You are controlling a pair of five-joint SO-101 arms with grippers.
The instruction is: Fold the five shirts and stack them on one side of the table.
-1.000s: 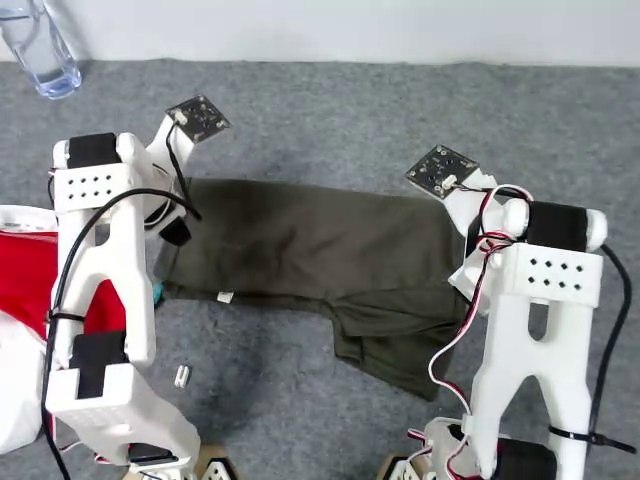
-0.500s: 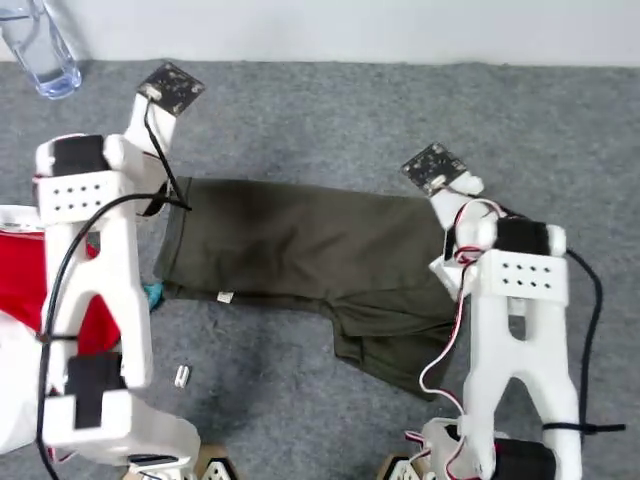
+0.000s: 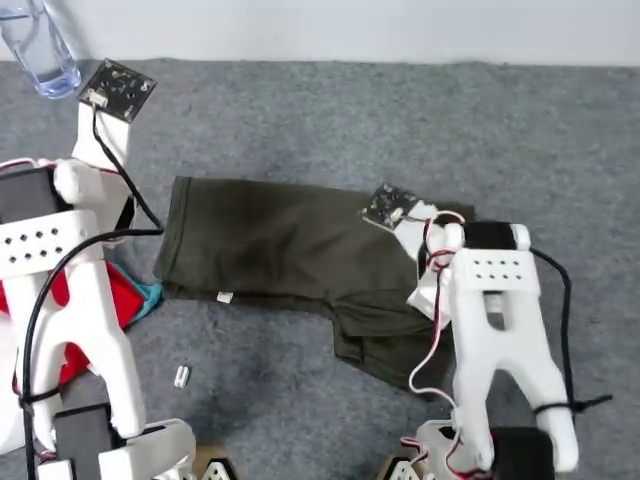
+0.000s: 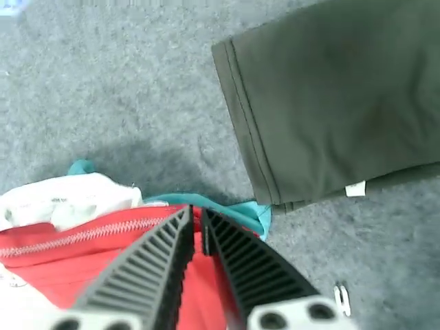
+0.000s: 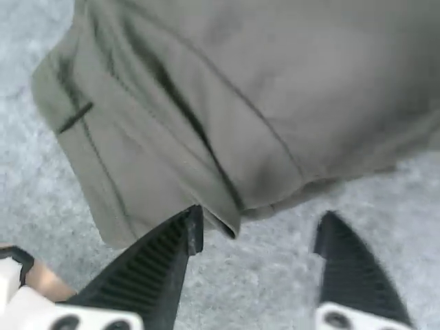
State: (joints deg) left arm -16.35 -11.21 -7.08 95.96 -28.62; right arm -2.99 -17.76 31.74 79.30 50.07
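Nearest to me, the right gripper (image 5: pixel 262 218) hangs wide open over the doubled lower edge of the dark olive cotton shirt (image 3: pixel 290 240), which lies mid-table on the grey felt cover (image 3: pixel 300 120). I think it should pinch both layers together. The left gripper (image 4: pixel 198 216), almost closed and empty, hovers above a crumpled red garment (image 4: pixel 48 265).

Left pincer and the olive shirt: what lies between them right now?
In the left wrist view, a teal cloth edge and a strip of bare grey mat lie between the left pincer, over red cloth, and the olive shirt.
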